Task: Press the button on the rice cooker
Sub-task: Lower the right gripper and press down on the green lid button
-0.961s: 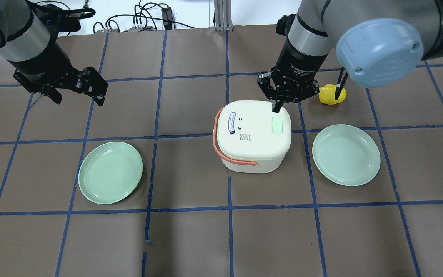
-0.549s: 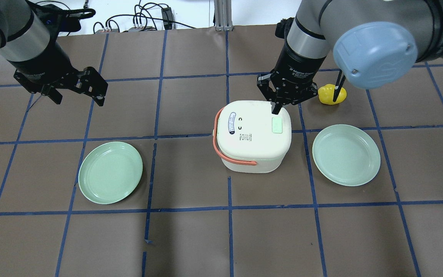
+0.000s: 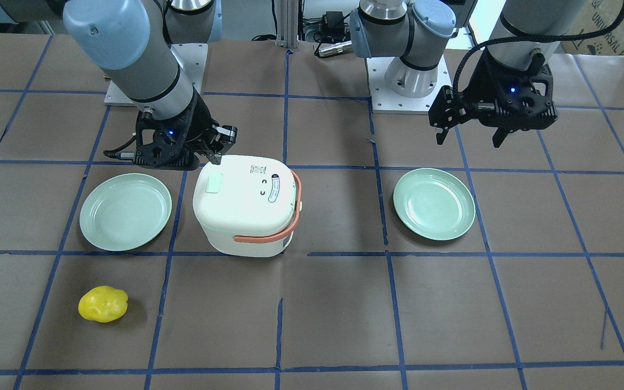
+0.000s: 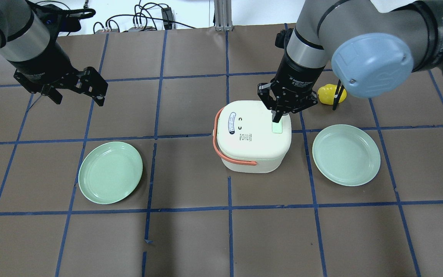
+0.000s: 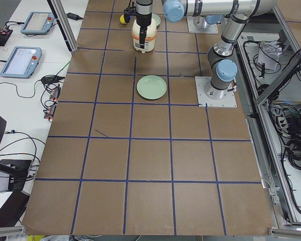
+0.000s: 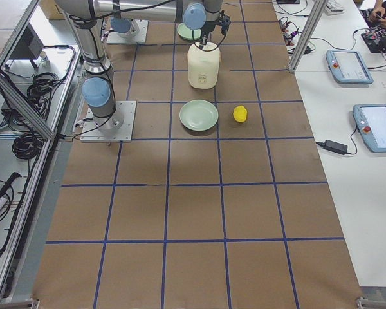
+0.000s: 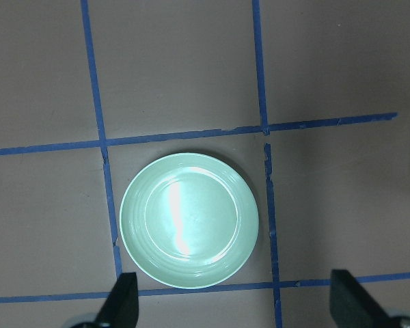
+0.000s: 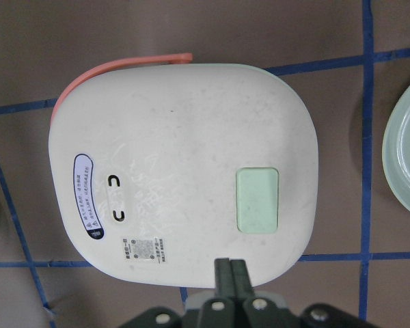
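The white rice cooker [image 4: 250,144] with a salmon handle stands mid-table; it also shows in the front view [image 3: 244,216]. A pale green rectangular button [image 4: 277,127] sits on its lid. My right gripper [image 4: 276,117] is shut, its tips pointing down over the button's far edge. I cannot tell whether they touch it. In the right wrist view the shut fingers [image 8: 230,273] are at the lid's edge, the button [image 8: 257,200] just ahead. My left gripper [image 4: 79,99] is open and empty, hovering far to the left.
A green plate [image 4: 110,172] lies left of the cooker, below my left gripper [image 7: 236,307]. A second green plate [image 4: 346,154] lies right of the cooker. A yellow lumpy object [image 4: 327,94] sits beyond that plate, beside my right arm.
My right gripper has moved from the lid's far edge toward the button and now overlaps the button's far edge. The left arm has not moved.
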{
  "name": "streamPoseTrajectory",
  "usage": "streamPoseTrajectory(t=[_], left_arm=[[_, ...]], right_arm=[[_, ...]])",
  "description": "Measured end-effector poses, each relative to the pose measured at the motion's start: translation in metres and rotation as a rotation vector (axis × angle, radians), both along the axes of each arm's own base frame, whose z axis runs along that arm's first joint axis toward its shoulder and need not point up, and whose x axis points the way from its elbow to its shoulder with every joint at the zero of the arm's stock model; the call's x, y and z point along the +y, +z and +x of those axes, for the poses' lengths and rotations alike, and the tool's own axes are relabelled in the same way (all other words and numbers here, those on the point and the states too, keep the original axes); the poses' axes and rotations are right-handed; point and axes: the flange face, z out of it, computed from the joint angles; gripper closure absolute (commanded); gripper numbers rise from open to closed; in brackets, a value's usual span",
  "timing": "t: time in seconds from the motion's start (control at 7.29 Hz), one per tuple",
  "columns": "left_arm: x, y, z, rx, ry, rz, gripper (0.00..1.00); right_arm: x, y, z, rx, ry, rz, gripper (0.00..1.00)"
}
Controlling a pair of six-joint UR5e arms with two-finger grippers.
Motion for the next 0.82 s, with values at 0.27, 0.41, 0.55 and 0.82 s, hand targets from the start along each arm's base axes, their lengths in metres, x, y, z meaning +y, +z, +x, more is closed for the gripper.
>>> streamPoseTrajectory(t=[0.27,0.41,0.55,0.82], left_arm=[[0.0,0.0,0.0001,0.0,0.0,0.0,0.0],[0.0,0.0,0.0002,0.0,0.0,0.0,0.0],[0.0,0.0,0.0002,0.0,0.0,0.0,0.0],[0.0,0.0,0.0,0.0,0.0,0.0,0.0]], right_arm=[[0.0008,-0.0056,0.0,-0.001,0.007,0.003,0.92],[-0.0015,-0.0087,0.0,-0.002,0.016,-0.002,0.92],[-0.0043,-0.0101,0.0001,-0.005,0.023,-0.014,0.92],[-0.0064,-0.0118,0.0,-0.005,0.03,-0.022,0.92]])
